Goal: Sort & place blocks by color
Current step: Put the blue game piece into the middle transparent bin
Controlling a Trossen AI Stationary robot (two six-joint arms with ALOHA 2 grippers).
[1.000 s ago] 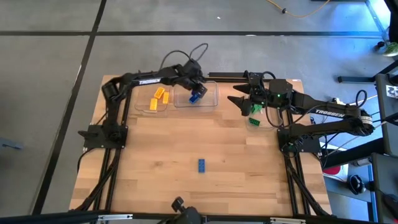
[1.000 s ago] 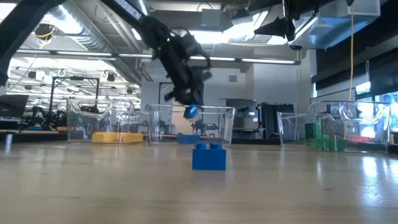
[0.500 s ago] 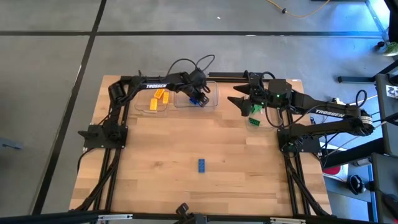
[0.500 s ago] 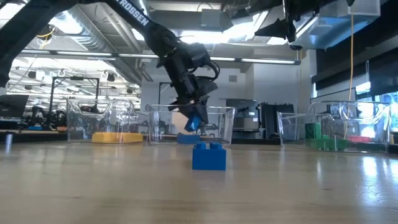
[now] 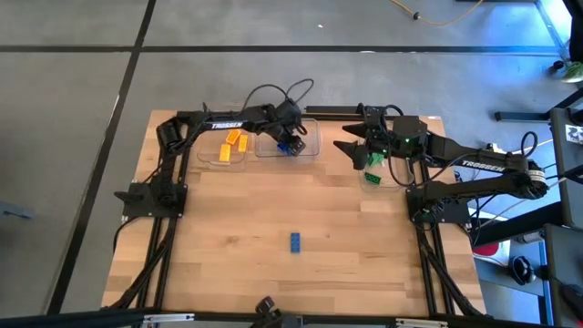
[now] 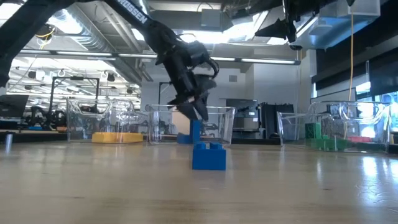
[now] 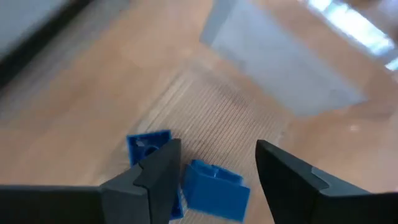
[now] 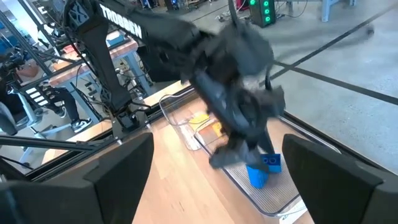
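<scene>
Two blue blocks [image 7: 214, 185] beneath the spread left pincer [image 7: 214, 163], in a clear bin [image 7: 286, 81].

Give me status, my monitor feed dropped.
Left gripper open over middle bin, blue block just below it. Right gripper open, waiting by green bin. One blue block left mid-table, unobstructed.

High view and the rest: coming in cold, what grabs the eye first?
The left gripper stands open over the middle clear bin, with a blue block just below its fingers and another lying in the bin. One lone blue block sits out on the bare table, nearer the front. The right gripper waits open beside the bin of green blocks; yellow blocks fill the left bin.
</scene>
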